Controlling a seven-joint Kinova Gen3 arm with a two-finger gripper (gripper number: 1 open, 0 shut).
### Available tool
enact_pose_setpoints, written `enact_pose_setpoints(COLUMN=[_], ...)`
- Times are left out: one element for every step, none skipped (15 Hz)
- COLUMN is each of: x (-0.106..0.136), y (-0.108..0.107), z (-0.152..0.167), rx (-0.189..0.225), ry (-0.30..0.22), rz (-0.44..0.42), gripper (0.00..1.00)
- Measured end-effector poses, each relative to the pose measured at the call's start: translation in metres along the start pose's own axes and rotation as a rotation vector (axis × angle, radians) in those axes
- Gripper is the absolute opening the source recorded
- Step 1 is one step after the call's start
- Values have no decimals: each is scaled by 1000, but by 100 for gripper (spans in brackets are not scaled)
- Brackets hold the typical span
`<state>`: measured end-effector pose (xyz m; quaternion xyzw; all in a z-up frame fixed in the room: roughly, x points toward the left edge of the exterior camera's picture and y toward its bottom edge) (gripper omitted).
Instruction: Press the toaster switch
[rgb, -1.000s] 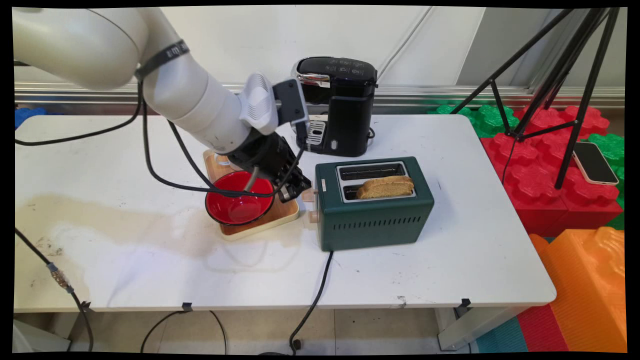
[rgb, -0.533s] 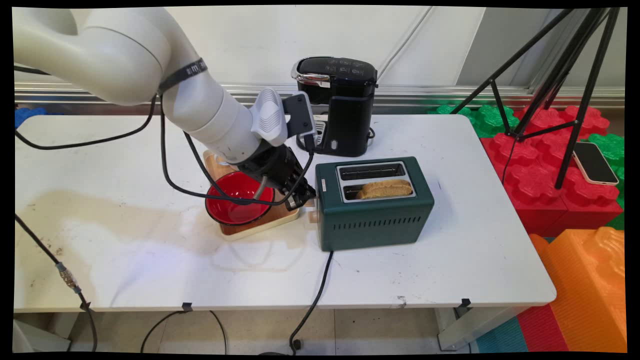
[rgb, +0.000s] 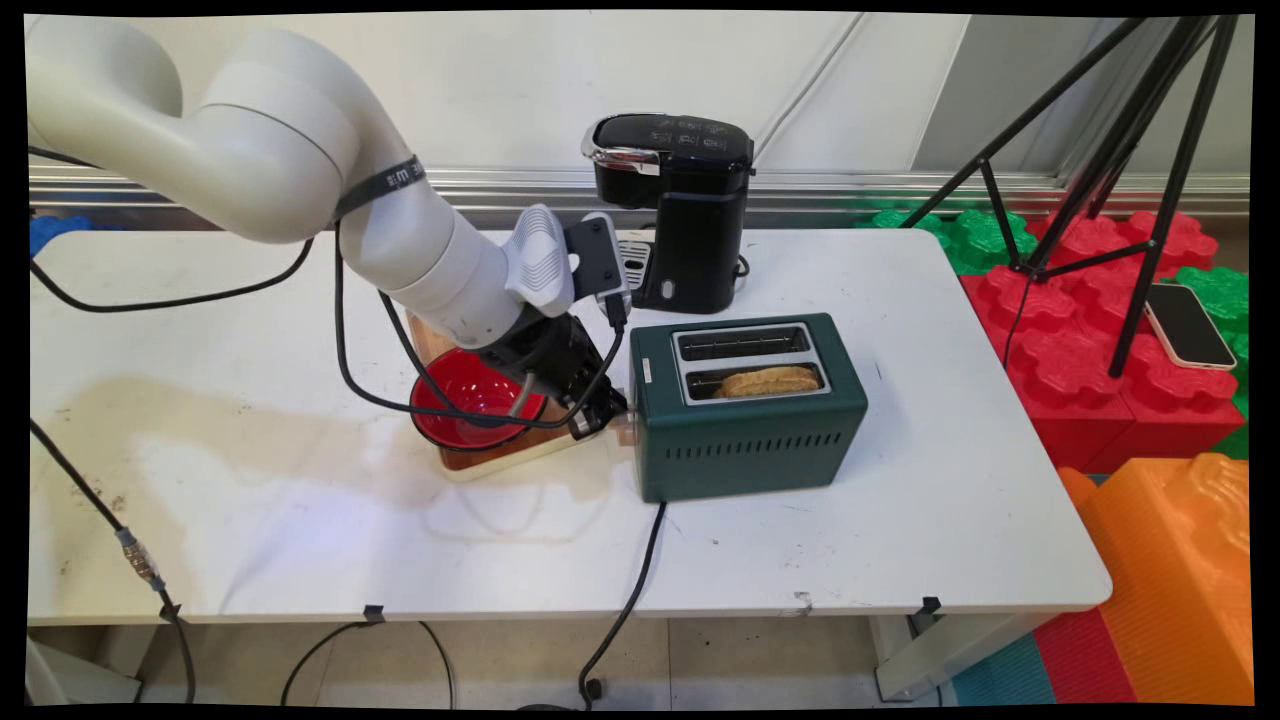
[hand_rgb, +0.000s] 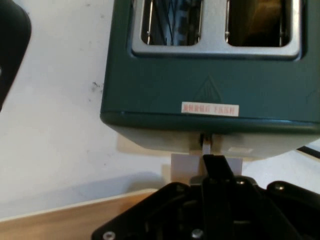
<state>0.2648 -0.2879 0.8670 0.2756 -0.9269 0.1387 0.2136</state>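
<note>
- The desk (rgb: 250, 520) is carrying the same layout as a second ago: nothing on it is shifting apart from the arm and the bread.
- The arm is reaching in from the upper left, and over the last second it has been swinging right and dropping lower, towards the left end of the green toaster (rgb: 750, 440).
- The toaster is sitting mid-desk, with the black coffee machine (rgb: 690, 220) behind it. Neither is moving.
- The wooden tray (rgb: 500, 455) is lying just left of the toaster and is carrying the red bowl (rgb: 465, 415). The wrist is hanging over both without touching the bowl, as far as I can tell.
- The bread (rgb: 770, 381) is sinking. A second ago it was standing well proud of the near slot; now it is showing just at the rim.
- The gripper (rgb: 605, 420) is looking closed, with its fingers together and nothing held. In the hand view its tip (hand_rgb: 212, 165) is bearing on the pale lever (hand_rgb: 185, 167) at the toaster's end face.
- The lever is sitting low on that face, just by the round knob (rgb: 627, 432), so it looks pressed down.
</note>
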Motion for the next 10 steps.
enact_pose_setpoints(x=[-1,-3,-4,-5,-5,-5,-5,-5,-5,-5], y=[0,0,0,1,1,1,1,2,2,2], z=[1,2,2,2,2,1,0,-2,-5,-7], rx=[0,0,1,3,4,6,9,13,17,20], ry=[-3,-5,-7,-8,-9,-9,-8,-8,-8,-8], rz=[-1,-1,-2,-4,-4,-4,-4,-4,-4,-3], gripper=[0,0,0,0,0,0,0,0,0,0])
